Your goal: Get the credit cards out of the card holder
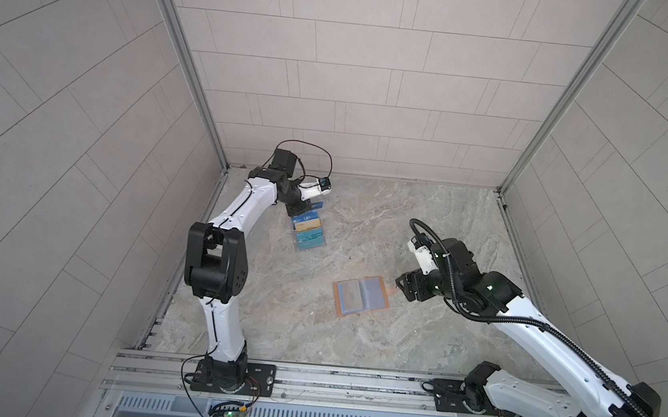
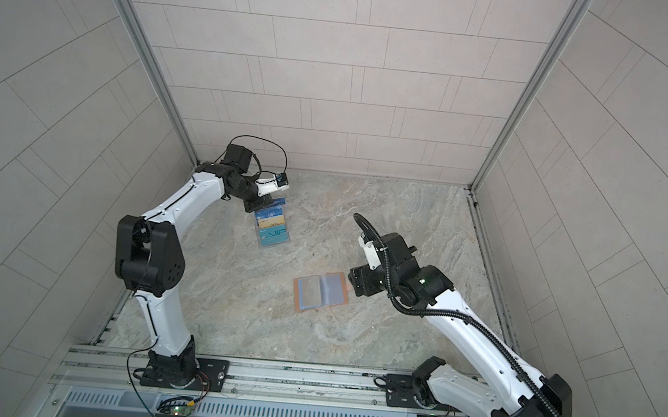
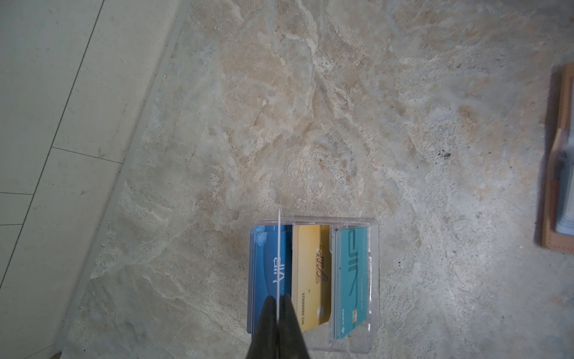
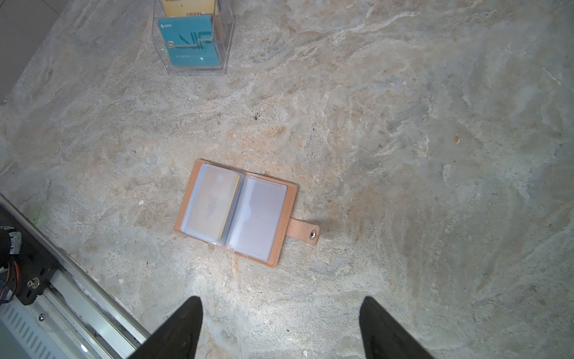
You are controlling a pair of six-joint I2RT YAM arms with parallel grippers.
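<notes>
Now, card holder [image 4: 236, 214] near right claw [image 4: 281, 298]

Tan card holder [image 4: 291, 199], gold card [image 4: 211, 205], blue card [image 2: 278, 202], veined beige-grey tabletop [image 4: 403, 155]

Bare table [image 1: 364, 221] surrounds the open wallet [image 1: 361, 295] — its top is free to reach. The right gripper [image 4: 281, 298], jaws wide, hangs just beside its tab. Well apart, the left gripper [image 3: 278, 300], pinching a card [image 1: 317, 204], blocks the box [image 3: 374, 279] from above.

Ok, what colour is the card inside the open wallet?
The card is gold-yellow, behind a cloudy sleeve of the card holder; clearest in the right wrist view.
</notes>
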